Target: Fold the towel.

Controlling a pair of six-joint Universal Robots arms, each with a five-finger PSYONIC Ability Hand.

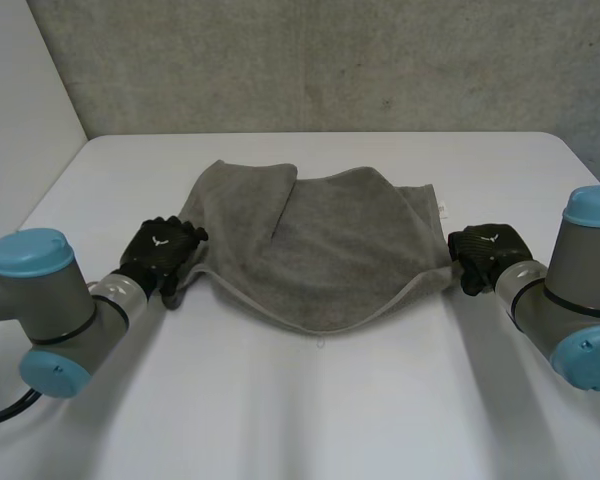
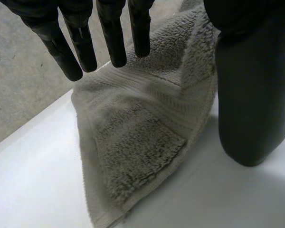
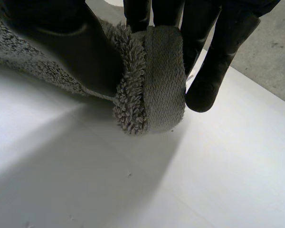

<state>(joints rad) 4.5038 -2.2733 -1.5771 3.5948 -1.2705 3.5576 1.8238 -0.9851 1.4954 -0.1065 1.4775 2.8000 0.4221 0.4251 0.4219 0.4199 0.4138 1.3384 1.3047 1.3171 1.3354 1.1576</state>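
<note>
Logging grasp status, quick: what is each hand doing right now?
Left hand: shut on the towel, at its left edge.
Right hand: shut on the towel, at its right edge.

**Towel corners: what the cameras can't settle**

At the towel [image 1: 320, 250]'s left near corner, the left hand [image 1: 162, 250] sits on top, and its back covers whatever cloth lies beneath. From the wrist, the cloth climbs toward the palm and is cut off by the picture's edge, so there's no telling whether it is held.

At the towel's right near corner, the right hand [image 1: 485, 248] pinches the hem [image 3: 161, 80], which masks part of the fingers [image 3: 218, 61] behind it.

A white label [image 1: 442, 205] on the towel's right edge is too small to read. The flap [image 1: 250, 190] folded over at far left hides the layer under it.

The left arm [image 1: 50, 310] and right arm [image 1: 580, 290], outward of the towel, are cut off at the frame.
</note>
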